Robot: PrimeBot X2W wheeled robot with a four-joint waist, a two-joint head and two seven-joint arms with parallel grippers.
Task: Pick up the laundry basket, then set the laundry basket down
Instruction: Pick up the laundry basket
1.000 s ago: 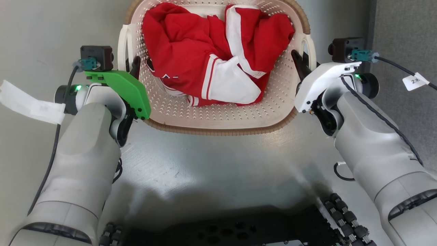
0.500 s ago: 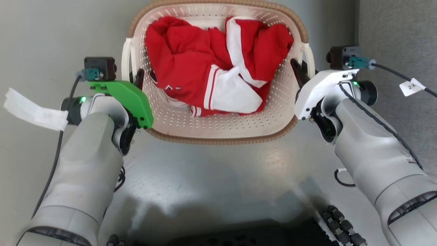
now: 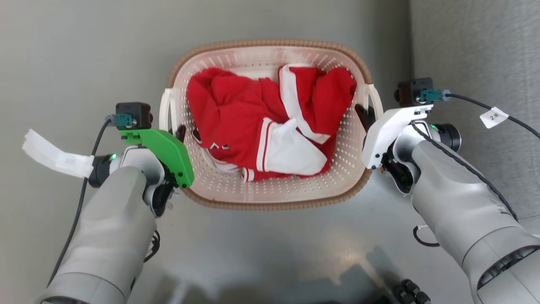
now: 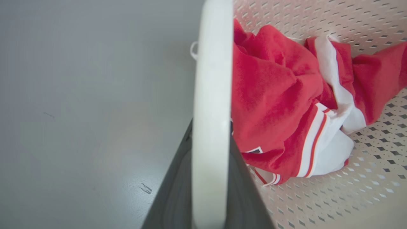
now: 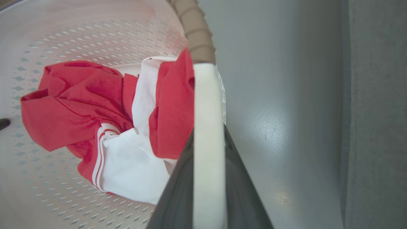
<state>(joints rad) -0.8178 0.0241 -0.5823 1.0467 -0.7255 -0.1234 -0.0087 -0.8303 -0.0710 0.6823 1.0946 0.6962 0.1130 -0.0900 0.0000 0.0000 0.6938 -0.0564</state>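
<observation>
My left gripper [image 3: 175,129] pinches the left handle [image 3: 165,110] of the laundry basket [image 3: 270,42], and my right gripper [image 3: 368,117] clamps the right handle [image 3: 376,99]. A red-and-white garment [image 3: 236,122] lies crumpled inside.

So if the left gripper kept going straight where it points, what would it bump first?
The left gripper straddles the white handle of the laundry basket; going on, it would likely slide along that handle to its far end.
</observation>
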